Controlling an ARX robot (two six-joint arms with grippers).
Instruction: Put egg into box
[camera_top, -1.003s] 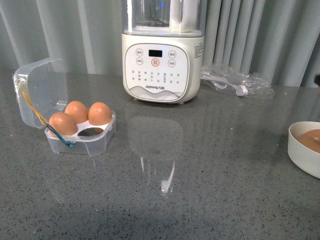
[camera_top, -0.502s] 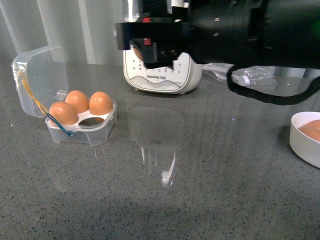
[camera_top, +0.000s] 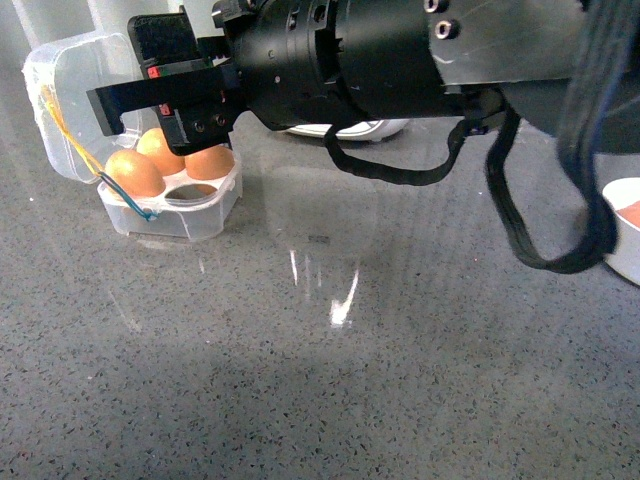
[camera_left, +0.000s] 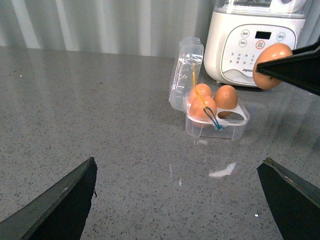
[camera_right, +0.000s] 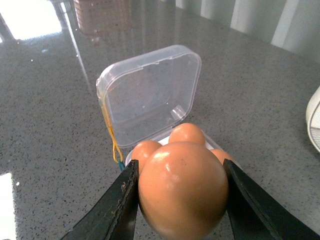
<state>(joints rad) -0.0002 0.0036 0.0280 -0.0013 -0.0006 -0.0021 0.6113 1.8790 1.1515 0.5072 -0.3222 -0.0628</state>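
Egg: smooth, orange-brown, glossy highlight on shell, pinched at its widest girth between the two dark fingers of the R gripper, held in air close above the box; exact offset from the free slot can't be told. Box: clear thin plastic, 4 moulded cups, lid hinged open and standing up behind the cups, yellow/blue band at the hinge side. 3 cups hold like brown eggs; the 4th cup, farthest from the lid, is empty. Judged step: carry and lower into that cup. To do well: centre egg over the cup, blunt end down, descend slowly, clear the neighbour eggs, release only when shell is seated; box is light and may slide on the polished grey speckled counter. L gripper: fingers spread wide, empty, well apart from the box. White appliance beyond the box.
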